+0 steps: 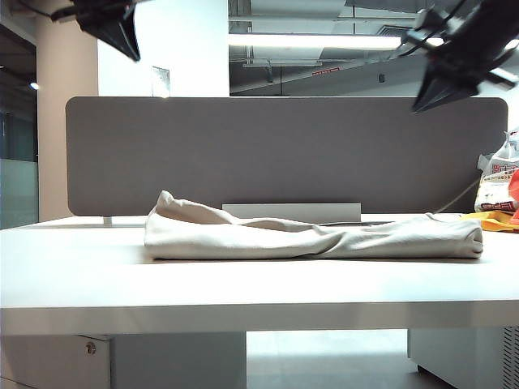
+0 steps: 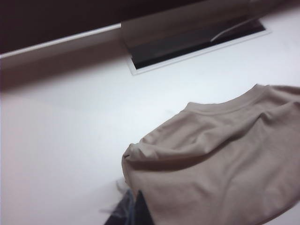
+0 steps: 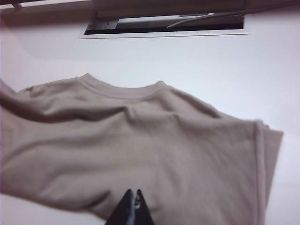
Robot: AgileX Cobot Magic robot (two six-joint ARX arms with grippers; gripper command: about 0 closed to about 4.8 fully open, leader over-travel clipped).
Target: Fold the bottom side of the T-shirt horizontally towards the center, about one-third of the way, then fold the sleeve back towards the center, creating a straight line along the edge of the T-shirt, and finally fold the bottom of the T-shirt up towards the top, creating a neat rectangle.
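Note:
The beige T-shirt [image 1: 312,237] lies folded into a long, rumpled band across the white table [image 1: 243,284]. Its collar shows in both wrist views, on the side toward the partition [image 3: 123,90]. My left gripper [image 1: 132,50] hangs high above the table's left part, apart from the cloth. In the left wrist view the left gripper [image 2: 134,202] is shut and holds nothing, beside the T-shirt's [image 2: 220,159] bunched end. My right gripper [image 1: 420,104] hangs high on the right. The right wrist view shows the right gripper [image 3: 133,193] shut and empty above the T-shirt.
A grey partition panel [image 1: 284,150] stands along the table's far edge. A cable slot [image 3: 164,23] is cut into the tabletop in front of it. Snack bags [image 1: 499,182] and something yellow [image 1: 486,217] sit at the far right.

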